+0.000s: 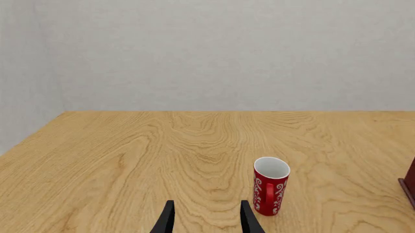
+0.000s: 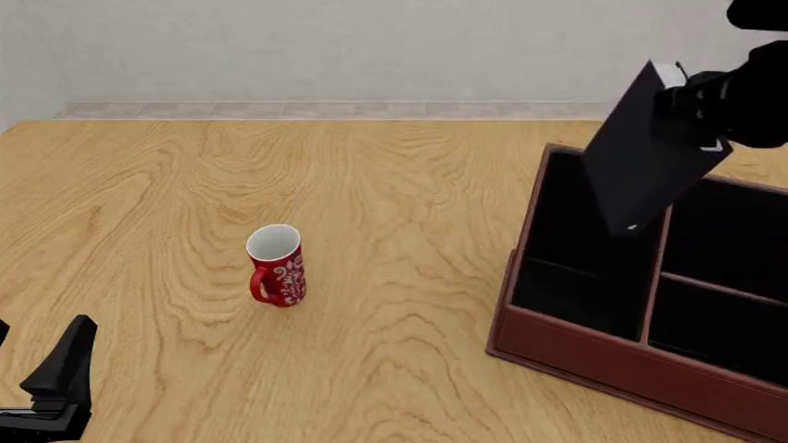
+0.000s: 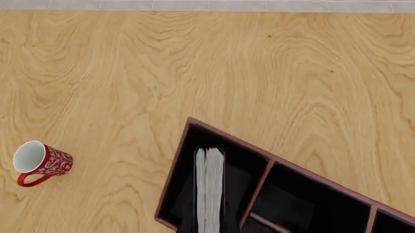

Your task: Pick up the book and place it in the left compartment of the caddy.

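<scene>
Right jaws (mostly cropped) clamping book [image 2: 643, 152], tilted above left compartment [image 2: 579, 268].

A light wooden table [image 2: 394, 185] carries a red mug [image 2: 276, 266] standing upright near its left and a reddish-brown caddy [image 2: 591, 355] at right.

book [image 2: 640, 152] above caddy [image 2: 591, 346], mug [image 2: 276, 266] left

Black book [image 2: 643, 152] tilted above caddy [image 2: 615, 355]
</scene>
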Motion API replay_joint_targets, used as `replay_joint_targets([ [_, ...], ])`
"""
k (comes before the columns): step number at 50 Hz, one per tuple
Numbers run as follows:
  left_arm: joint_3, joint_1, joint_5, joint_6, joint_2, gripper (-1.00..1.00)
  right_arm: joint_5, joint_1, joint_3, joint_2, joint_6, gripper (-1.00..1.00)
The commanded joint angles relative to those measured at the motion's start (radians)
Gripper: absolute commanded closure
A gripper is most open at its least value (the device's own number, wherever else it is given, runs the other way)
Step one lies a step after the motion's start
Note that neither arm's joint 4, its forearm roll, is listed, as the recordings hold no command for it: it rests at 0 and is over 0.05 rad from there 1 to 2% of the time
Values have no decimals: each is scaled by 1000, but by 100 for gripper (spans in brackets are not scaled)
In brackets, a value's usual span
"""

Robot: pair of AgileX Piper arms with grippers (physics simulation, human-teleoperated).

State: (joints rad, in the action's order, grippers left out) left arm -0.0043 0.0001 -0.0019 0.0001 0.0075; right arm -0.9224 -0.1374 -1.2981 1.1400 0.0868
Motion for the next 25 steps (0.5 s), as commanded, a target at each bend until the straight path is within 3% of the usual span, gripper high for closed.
replay_joint_targets([
  [1,0,0,0,0,0,-100,24,-2,42,-4,16,100],
  [6,0,0,0,0,0,-100,33,-9,52,4,36,100],
  [25,0,0,0,0,0,-100,74,23,86,20,24,100],
])
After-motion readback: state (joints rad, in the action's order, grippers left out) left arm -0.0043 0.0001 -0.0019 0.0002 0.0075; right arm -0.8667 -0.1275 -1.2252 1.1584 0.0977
